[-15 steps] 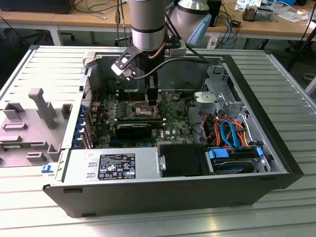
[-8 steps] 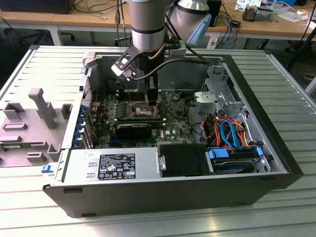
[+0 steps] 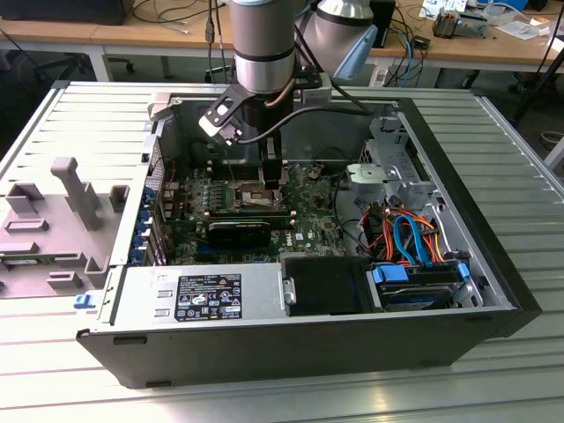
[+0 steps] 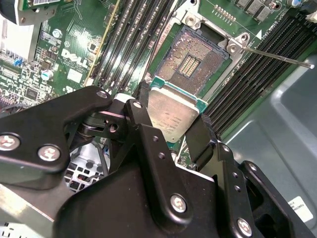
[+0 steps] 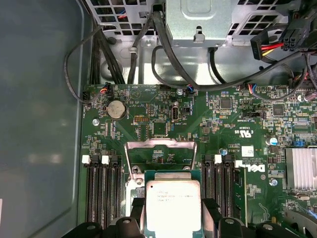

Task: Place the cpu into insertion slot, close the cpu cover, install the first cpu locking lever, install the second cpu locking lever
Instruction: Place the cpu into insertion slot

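The black two-fingered hand point(image 4: 171, 126) is clamped on the cpu point(image 4: 171, 116), a small flat square chip with a dull silver-grey metal top on a green edge. One black finger point(image 4: 198, 141) presses against each of two opposite sides of the chip. In the first wrist view the same hand point(image 5: 173, 220) holds the cpu point(image 5: 173, 203) level, with its metal face towards the camera.

The chip hangs over the near edge of the insertion slot point(image 4: 195, 62), a square dark socket recess with a silver metal rim and rows of fine contacts, which lies open and uncovered. I cannot tell whether the chip touches the rim.

The cpu cover point(image 5: 159, 145), a thin silver metal frame plate with a large square window, stands swung up on the near side of the socket. A thin straight silver locking lever point(image 4: 277, 57) juts out from the socket's corner, unlatched.

Long black memory slots point(image 5: 101, 193) flank the socket on the green circuit board point(image 5: 208, 114).

In the exterior view the grey arm point(image 3: 262, 44) reaches straight down with the hand point(image 3: 273, 176) into an open dark computer case point(image 3: 291, 348), which lies on its side on a ribbed metal counter point(image 3: 515, 167).
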